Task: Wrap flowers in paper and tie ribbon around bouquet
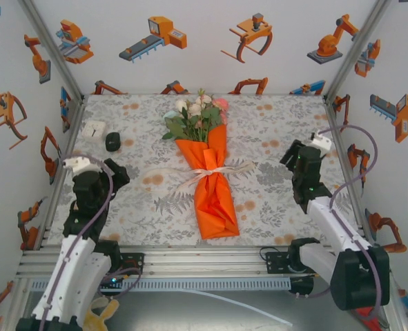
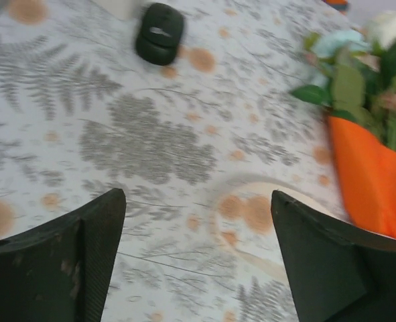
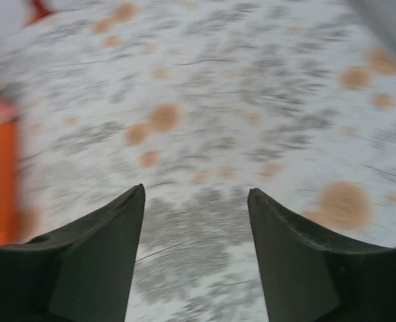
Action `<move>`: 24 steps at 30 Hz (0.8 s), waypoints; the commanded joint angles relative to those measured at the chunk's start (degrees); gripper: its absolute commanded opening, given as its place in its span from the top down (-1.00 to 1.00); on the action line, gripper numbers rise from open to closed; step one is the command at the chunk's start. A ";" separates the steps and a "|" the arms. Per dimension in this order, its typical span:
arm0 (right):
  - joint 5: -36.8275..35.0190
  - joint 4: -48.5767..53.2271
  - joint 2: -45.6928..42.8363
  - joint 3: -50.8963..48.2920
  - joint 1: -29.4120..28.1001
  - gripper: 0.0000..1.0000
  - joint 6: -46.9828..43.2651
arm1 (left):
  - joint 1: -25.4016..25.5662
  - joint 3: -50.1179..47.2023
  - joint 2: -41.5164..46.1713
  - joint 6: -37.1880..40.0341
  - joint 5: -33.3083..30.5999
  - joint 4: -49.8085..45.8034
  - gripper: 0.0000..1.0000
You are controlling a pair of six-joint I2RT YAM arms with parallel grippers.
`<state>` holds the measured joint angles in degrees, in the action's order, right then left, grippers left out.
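The bouquet lies in the middle of the floral tablecloth, blooms pointing away from me. Its flowers (image 1: 197,114) are pink, white and pale blue with green leaves, and they top a long cone of orange paper (image 1: 212,200). A cream ribbon (image 1: 210,171) is tied round the cone's waist, its tails spread to both sides. My left gripper (image 1: 119,172) stands open to the left of the bouquet, apart from it. In the left wrist view the gripper (image 2: 198,194) holds nothing, with a ribbon (image 2: 251,180) tail on the cloth below and the paper (image 2: 375,188) at right. My right gripper (image 1: 292,155) stands open to the right, and in its own view (image 3: 196,190) it is empty.
A small white box (image 1: 93,129) and a black object (image 1: 113,141) sit at the back left; the black object (image 2: 159,33) lies ahead of the left fingers. The aluminium frame (image 1: 204,258) runs along the near edge, and printed walls close in three sides.
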<state>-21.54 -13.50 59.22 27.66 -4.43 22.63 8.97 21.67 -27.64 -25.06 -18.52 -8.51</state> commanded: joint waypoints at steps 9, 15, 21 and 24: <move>3.23 -27.73 23.57 -3.87 5.99 -0.49 -13.33 | -3.54 -16.46 -10.67 14.03 -10.38 32.17 -0.94; 11.64 -37.85 28.05 -7.46 6.16 -0.99 -15.82 | -9.43 -13.57 -32.87 15.98 1.94 53.31 -0.94; 11.07 -39.29 29.20 -7.05 6.00 -0.99 -16.46 | -12.02 -8.65 -54.77 14.83 7.53 70.38 -0.94; 12.40 -38.41 29.22 -6.61 6.00 -0.99 -16.96 | -10.44 -6.76 -55.24 16.93 8.79 66.51 -0.94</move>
<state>-10.28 -48.82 88.53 19.97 1.32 6.98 -2.35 12.80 -82.59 -10.37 -13.30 52.10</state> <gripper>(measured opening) 0.992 0.973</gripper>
